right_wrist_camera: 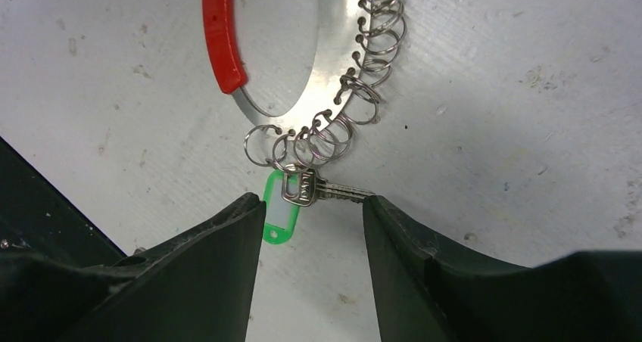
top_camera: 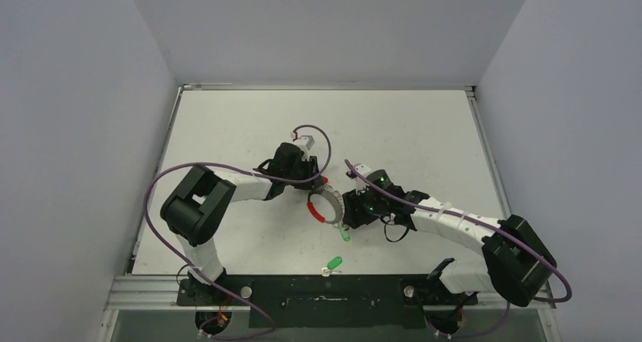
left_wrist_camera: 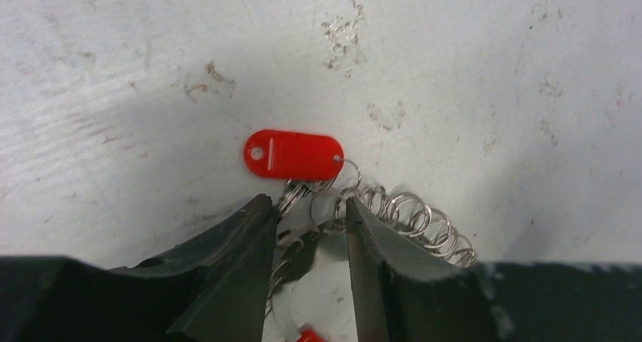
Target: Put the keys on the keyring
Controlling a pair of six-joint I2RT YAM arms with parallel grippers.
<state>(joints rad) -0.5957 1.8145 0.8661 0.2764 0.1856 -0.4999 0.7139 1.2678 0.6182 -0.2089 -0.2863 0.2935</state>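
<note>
Right gripper [right_wrist_camera: 312,209] is half open and empty, with the green-tagged key [right_wrist_camera: 303,189] just ahead of its tips against the ring's [right_wrist_camera: 363,92] springy wire loops. Left gripper [left_wrist_camera: 303,217] is part open astride those loops, and whether it grips them cannot be told. Advise steadying the ring on the left while feeding the flat, slippery key onto one loop; the second key [top_camera: 331,264] lies near the table's front edge, and the glossy red sleeve [right_wrist_camera: 219,39] offers a smoother hold.

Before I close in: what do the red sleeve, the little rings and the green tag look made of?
The red sleeve: glossy moulded plastic, judging by its smooth sheen. The little rings: thin bright wire, likely steel, shiny, coiled into closed loops. The green tag: probably plastic, bright and smooth, with a pale label window.
</note>
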